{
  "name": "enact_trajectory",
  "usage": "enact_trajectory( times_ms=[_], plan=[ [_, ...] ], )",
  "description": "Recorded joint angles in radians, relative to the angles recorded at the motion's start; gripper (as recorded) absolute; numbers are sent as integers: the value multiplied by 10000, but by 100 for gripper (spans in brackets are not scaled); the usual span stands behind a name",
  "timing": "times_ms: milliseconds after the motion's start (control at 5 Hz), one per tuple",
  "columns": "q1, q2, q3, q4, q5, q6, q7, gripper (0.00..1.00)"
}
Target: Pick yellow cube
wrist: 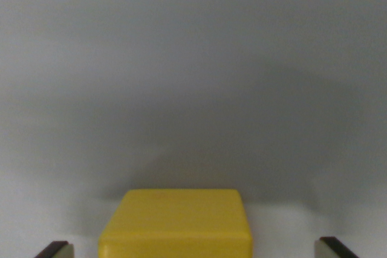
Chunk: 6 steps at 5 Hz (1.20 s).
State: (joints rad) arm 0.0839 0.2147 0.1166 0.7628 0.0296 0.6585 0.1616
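Nearest the camera, at the bottom corners of the wrist view, the two dark fingertips [55,249] of the tool [192,252] just peek in, one at the far left and one at the far right, spread wide with nothing pinched between them. Between them, low and centred, sits the yellow cube [175,225] on the pale grey worktop [193,58], with clear gaps to each tip on both sides; only its top face and the start of its front face show, and the lower part runs out of the picture. Its edges are rounded and its surface looks smooth and matte, so it is probably a stiff plastic or painted wooden block, light for its bulk, not fragile, and unlikely to give under pressure. The smooth skin may be a little slippery, so the safest hold is likely flat on the two opposite side faces, near mid-height and below the rounded upper edge, where the tips can bear squarely. The cube seems fairly square to the tool, so little turning should be needed. Beyond the cube, a soft shadow darkens the worktop, and the rest of the surface stretches away bare.
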Motion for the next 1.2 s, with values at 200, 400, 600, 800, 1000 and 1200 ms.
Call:
enact_trajectory(
  times_ms=[200,400,600,800,1000,1200],
  plan=[
    [0,0,0,0,0,0,0,0],
    [1,1,1,-5,0,-5,1,0],
    [1,1,1,-5,0,-5,1,0],
    [1,1,1,-5,0,-5,1,0],
    [1,1,1,-5,0,-5,1,0],
    [1,1,1,-5,0,-5,1,100]
  ],
)
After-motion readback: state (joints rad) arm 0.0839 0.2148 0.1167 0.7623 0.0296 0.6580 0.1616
